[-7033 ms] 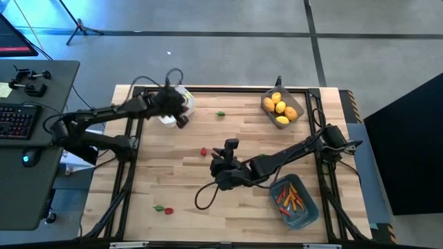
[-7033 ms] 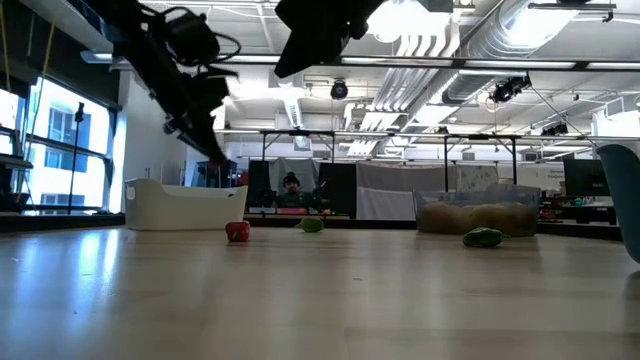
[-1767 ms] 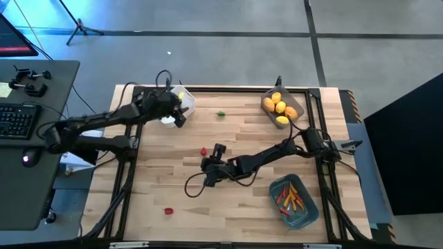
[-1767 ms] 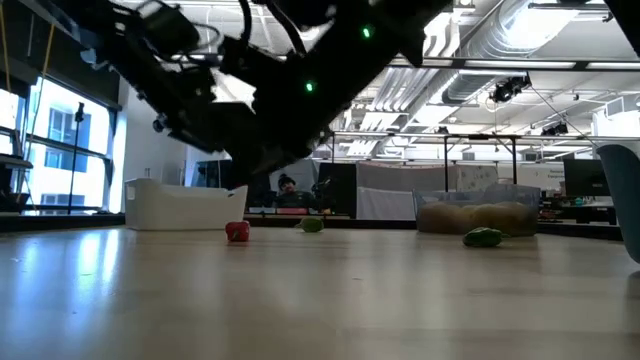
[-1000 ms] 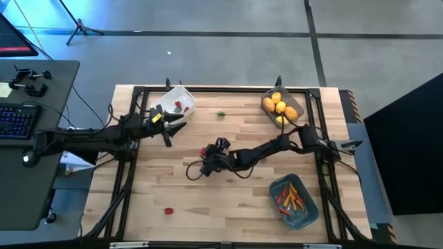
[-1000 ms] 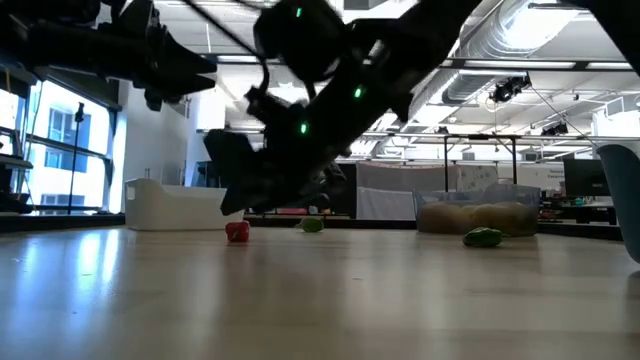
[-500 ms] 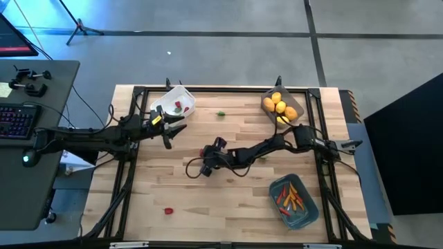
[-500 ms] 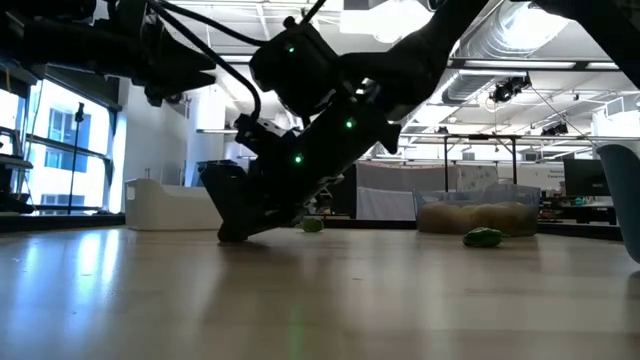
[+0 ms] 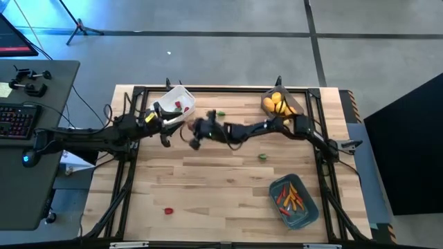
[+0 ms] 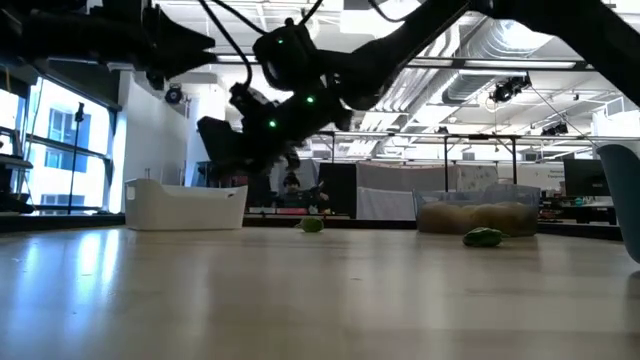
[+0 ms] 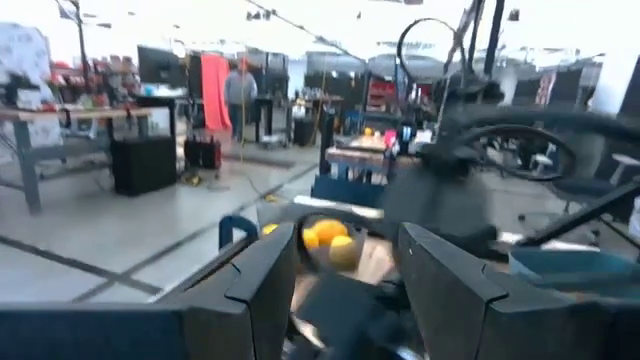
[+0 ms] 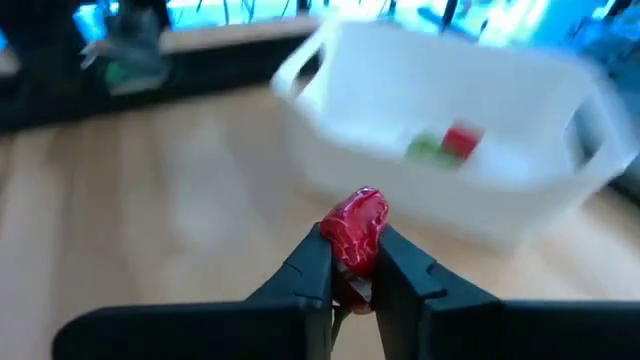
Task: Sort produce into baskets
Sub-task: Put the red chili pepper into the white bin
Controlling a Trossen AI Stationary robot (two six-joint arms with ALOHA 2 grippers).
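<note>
Right gripper (image 12: 352, 262): its two dark fingers are clamped on a small red piece (image 12: 356, 226), which sits pinched between the tips (glossy, rounded, sticking out past them).
Right gripper's place: above the tabletop (image 9: 228, 180) toward the far edge, just beside the white basket (image 9: 178, 102); in the high view it shows at (image 9: 196, 131), at the end of the arm reaching across from the right edge.
White basket: in the far left corner of the tabletop; a red piece and a green piece lie inside it (image 12: 445, 144), seen past the gripped piece in the right wrist view.
Left gripper (image 9: 166, 124): held above the left part of the tabletop, next to the white basket, its fingers spread apart with nothing between them (the left wrist view shows the gap clearly (image 11: 345, 265)).
Grey basket (image 9: 280, 104): in the far right corner, holding yellow and orange rounded fruits (image 9: 275, 102).
Blue basket (image 9: 294, 200): in the near right corner, with thin orange and red pieces (image 9: 291, 196) lying in it.
Loose green pieces: one near the far edge, right of the white basket (image 9: 221, 113); another on the right half of the tabletop, between the grey and blue baskets (image 9: 262, 157).
Loose red piece (image 9: 167, 211): near the near edge, on the left half, well apart from everything else.
</note>
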